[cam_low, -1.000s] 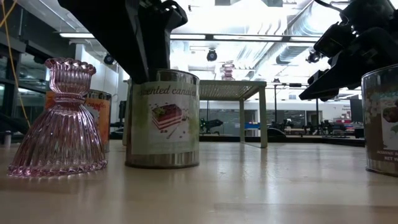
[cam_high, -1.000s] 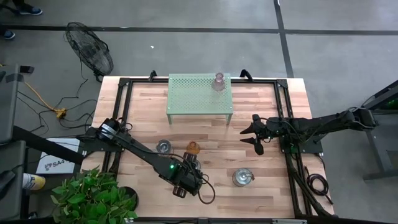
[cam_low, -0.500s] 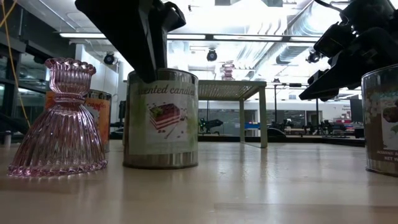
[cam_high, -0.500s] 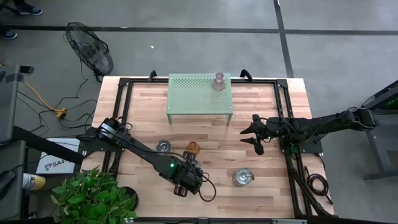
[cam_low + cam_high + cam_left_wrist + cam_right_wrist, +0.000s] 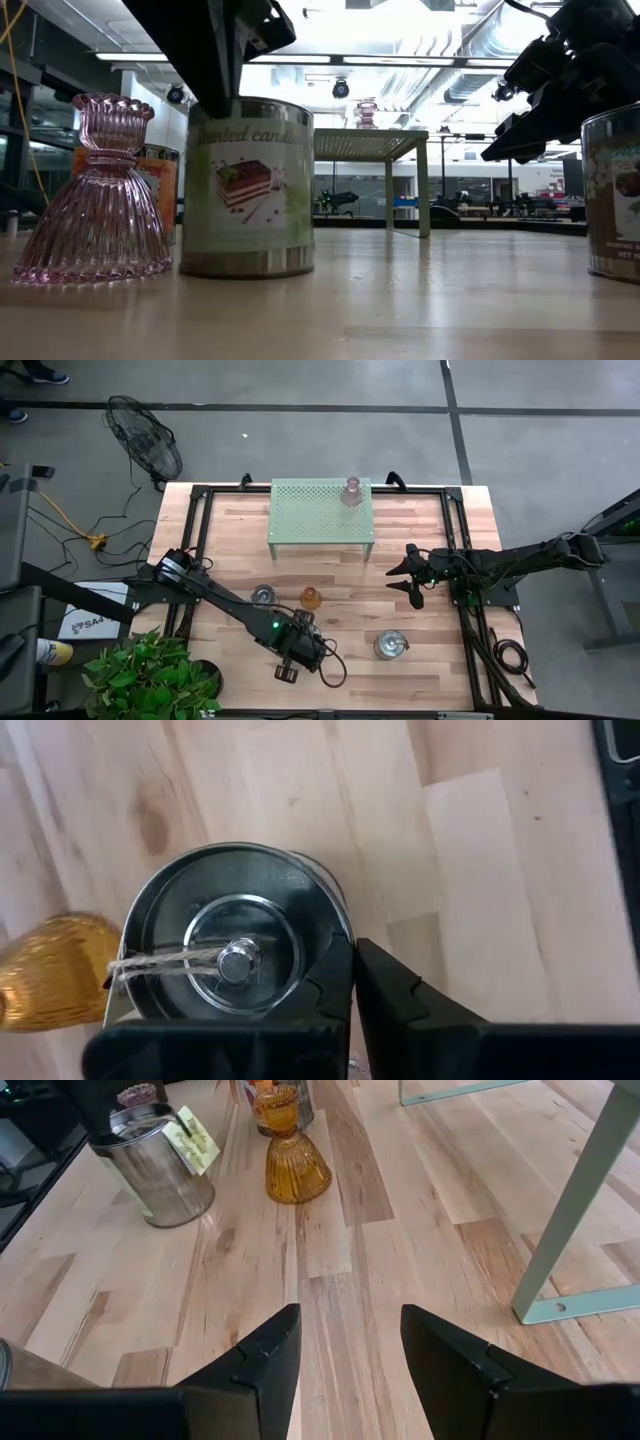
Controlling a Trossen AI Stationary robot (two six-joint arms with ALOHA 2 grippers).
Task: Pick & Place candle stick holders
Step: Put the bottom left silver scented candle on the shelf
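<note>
While pinching the thin rim of a shiny silvery jar-like holder (image 5: pixel 235 960) with the left hand (image 5: pixel 355 955), near the front of the pale plank bench (image 5: pixel 230 540), stands close to a ribbed amber bell-shaped holder (image 5: pixel 296 1160). Holds the right hand (image 5: pixel 350 1325) spread above the bench's right side. Shows a pink glass holder (image 5: pixel 351 491) on the green perforated metal shelf (image 5: pixel 310 510).

The table (image 5: pixel 430 530) is pale, smooth planked wood; the shelf (image 5: pixel 320 510) is matt green perforated metal; the tin (image 5: pixel 247 187) is shiny metal with a paper label; the pink holder (image 5: pixel 97 200) is ribbed glossy glass
</note>
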